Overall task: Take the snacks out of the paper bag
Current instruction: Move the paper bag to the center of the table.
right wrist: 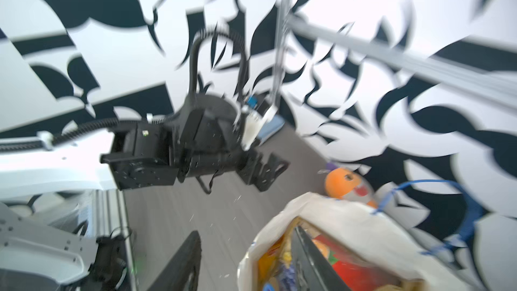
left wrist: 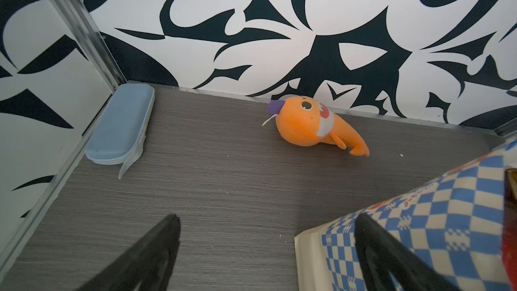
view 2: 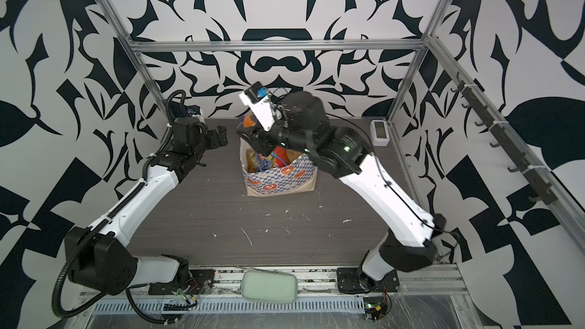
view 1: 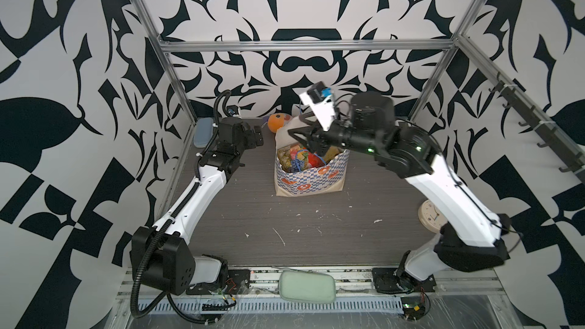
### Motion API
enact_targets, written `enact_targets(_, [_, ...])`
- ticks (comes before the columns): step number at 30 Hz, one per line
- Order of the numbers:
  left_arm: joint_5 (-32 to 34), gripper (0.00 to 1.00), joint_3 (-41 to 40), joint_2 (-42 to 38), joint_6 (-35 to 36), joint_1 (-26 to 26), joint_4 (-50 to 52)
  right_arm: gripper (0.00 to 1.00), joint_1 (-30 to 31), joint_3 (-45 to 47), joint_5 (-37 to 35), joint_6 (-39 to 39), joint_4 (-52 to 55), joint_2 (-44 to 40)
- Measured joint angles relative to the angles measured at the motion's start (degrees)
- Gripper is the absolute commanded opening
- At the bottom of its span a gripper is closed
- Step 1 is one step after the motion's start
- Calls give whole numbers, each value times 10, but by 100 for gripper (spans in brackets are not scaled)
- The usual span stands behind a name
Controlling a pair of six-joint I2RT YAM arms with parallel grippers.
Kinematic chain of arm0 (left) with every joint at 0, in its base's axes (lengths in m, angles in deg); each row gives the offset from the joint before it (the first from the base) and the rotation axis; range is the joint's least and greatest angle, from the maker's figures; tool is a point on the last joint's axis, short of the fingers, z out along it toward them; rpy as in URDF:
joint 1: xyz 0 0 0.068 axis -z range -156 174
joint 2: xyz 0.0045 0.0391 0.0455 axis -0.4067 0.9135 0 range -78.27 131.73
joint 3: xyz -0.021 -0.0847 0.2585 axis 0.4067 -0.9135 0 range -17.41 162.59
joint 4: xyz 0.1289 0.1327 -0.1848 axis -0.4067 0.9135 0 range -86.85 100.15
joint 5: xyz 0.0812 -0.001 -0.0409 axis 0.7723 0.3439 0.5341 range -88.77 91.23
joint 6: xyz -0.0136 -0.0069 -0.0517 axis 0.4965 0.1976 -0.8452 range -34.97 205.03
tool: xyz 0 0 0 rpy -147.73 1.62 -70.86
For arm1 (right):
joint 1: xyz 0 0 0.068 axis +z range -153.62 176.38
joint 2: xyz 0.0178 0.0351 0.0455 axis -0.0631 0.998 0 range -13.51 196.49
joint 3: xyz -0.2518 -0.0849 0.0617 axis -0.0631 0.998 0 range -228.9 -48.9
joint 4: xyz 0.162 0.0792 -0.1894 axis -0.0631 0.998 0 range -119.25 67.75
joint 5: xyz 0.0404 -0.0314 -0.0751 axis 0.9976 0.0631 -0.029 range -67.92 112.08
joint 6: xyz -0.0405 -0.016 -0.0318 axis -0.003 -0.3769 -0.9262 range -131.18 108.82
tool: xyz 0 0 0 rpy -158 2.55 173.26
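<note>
Green pouch [view 1: 307, 286] foremost; blurred right claw [right wrist: 246, 229] spread astride paper bag [view 1: 311, 181] rim, snacks [view 1: 294, 156] half-hidden; left claw [left wrist: 267, 219] spread.

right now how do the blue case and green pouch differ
The blue case lies in the far left corner, the green pouch at the near edge. The case runs front to back, the pouch side to side. The case is blue, the pouch pale green. Both are oblong.

Left claw [left wrist: 267, 216] spread wide, right claw [right wrist: 246, 230] partly spread
</note>
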Motion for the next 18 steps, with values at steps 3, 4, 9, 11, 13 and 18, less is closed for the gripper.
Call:
enact_targets(3, [-12,96,1,2,-7,0,0,42,-122,74,-18,37,-33,-68])
enact_targets(4, [-17,94,1,2,-9,0,0,42,-172,97,-24,51,-39,-82])
enact_targets(9, [-33,91,1,5,-15,0,-1,42,-379,239,-27,117,-44,-96])
enact_targets(11, [-35,91,1,8,-16,0,-1,42,-421,289,-2,136,-43,-80])
enact_targets(13, [-39,91,1,13,-16,0,-3,41,-451,327,30,150,-45,-57])
enact_targets(18, [-46,93,-8,36,-17,0,-5,41,-485,415,87,167,-65,8])
